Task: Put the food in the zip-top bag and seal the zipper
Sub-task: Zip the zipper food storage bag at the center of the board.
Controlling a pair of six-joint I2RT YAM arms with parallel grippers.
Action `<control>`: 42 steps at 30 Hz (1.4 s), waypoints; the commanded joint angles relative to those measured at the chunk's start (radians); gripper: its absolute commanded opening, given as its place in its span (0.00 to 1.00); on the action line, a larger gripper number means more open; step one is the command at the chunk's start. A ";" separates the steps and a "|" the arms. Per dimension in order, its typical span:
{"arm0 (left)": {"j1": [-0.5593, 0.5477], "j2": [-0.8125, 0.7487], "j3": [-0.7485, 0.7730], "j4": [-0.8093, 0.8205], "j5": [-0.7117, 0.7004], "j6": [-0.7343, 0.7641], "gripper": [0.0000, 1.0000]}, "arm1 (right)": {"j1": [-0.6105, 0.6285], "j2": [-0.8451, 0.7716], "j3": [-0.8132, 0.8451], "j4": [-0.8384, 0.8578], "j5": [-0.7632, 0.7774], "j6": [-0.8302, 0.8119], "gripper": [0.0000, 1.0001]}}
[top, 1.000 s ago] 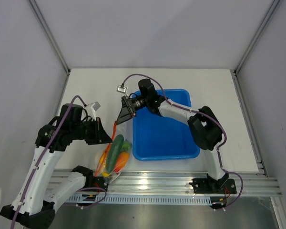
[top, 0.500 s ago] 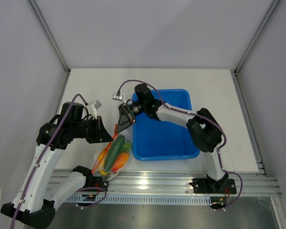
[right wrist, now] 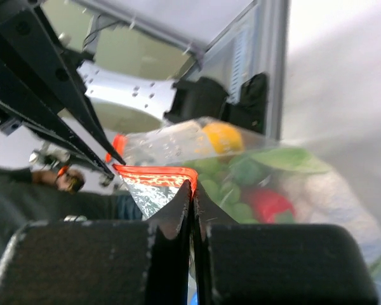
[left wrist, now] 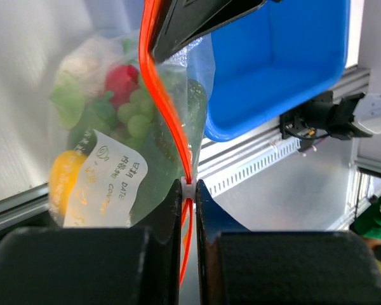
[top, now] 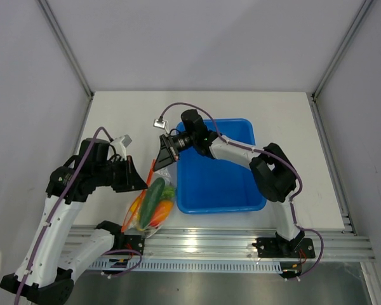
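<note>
**Both grippers pinching the bag's zipper**

The floppy clear plastic zip-top bag (top: 150, 208) sits just left of the blue rectangular plastic tub (top: 222, 184), with toy food (left wrist: 134, 115) packed inside. Left gripper (left wrist: 188, 185) is clamped tight on the thin red-orange zipper strip (left wrist: 156, 95). The right gripper (right wrist: 192, 190) is pinching that strip's far end.

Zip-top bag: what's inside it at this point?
Visible through the plastic: cauliflower, red chili, green grapes, a yellow fruit and a long green vegetable. The white label hides whatever lies behind it.
</note>
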 commanded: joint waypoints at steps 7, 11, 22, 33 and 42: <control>0.004 -0.063 -0.029 0.015 -0.011 -0.063 0.01 | -0.066 -0.001 0.097 -0.128 0.340 -0.162 0.00; 0.004 -0.077 -0.039 0.007 -0.014 -0.071 0.01 | -0.076 -0.005 0.105 -0.138 0.426 -0.185 0.00; 0.004 -0.062 -0.006 0.050 -0.019 -0.069 0.01 | -0.033 0.023 0.534 -0.858 0.593 -0.413 0.48; 0.004 0.021 0.056 0.202 -0.013 -0.008 0.00 | -0.001 -0.014 0.546 -1.066 0.600 -0.320 0.91; 0.004 0.055 0.025 0.286 -0.008 0.003 0.01 | 0.021 0.127 0.851 -1.442 0.802 -0.142 0.99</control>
